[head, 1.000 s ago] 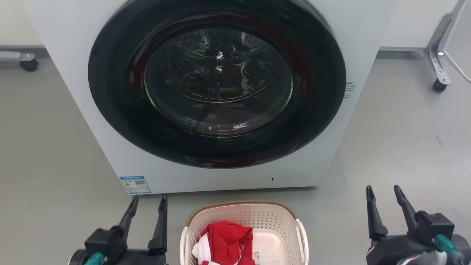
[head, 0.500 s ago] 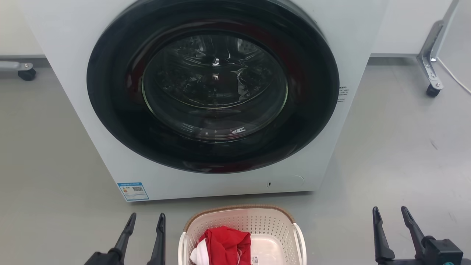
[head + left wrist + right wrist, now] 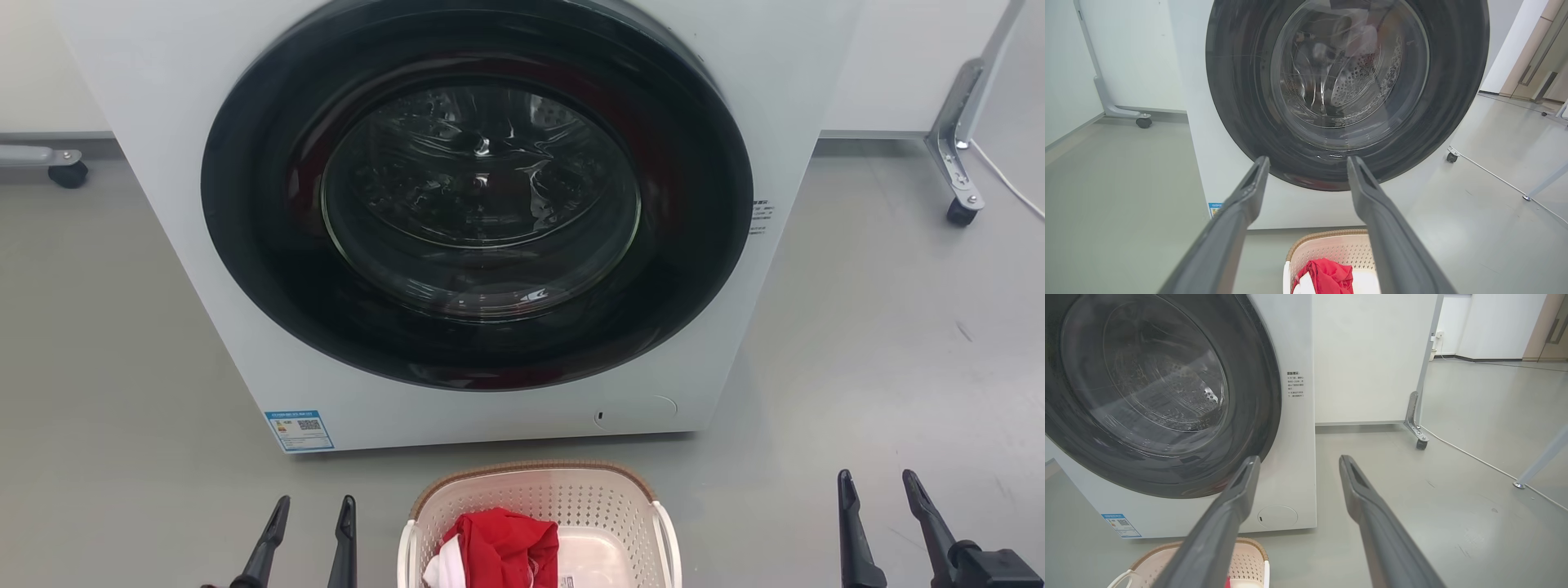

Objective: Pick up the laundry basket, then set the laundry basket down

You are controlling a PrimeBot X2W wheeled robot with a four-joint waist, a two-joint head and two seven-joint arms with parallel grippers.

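The laundry basket [image 3: 539,494], cream-white with perforated sides and a brown woven-look rim, stands on the grey floor at the bottom middle of the head view, holding a red and white garment [image 3: 500,549]. My left gripper [image 3: 314,510] is open just left of the basket, apart from it. My right gripper [image 3: 878,486] is open well to the basket's right. The left wrist view shows the laundry basket [image 3: 1327,249] low between my open fingers [image 3: 1251,192]. In the right wrist view the laundry basket [image 3: 1245,561] sits at the bottom left.
A white front-loading washing machine [image 3: 482,212] with a dark round door shut stands right behind the basket. Wheeled frame legs stand at the far left [image 3: 57,163] and far right [image 3: 959,155]. A cable [image 3: 1008,180] trails on the floor at right.
The head view has tilted, so the washing machine and basket sit lower in frame. Both grippers have sunk toward the bottom edge; only their fingers show now. Both stay open.
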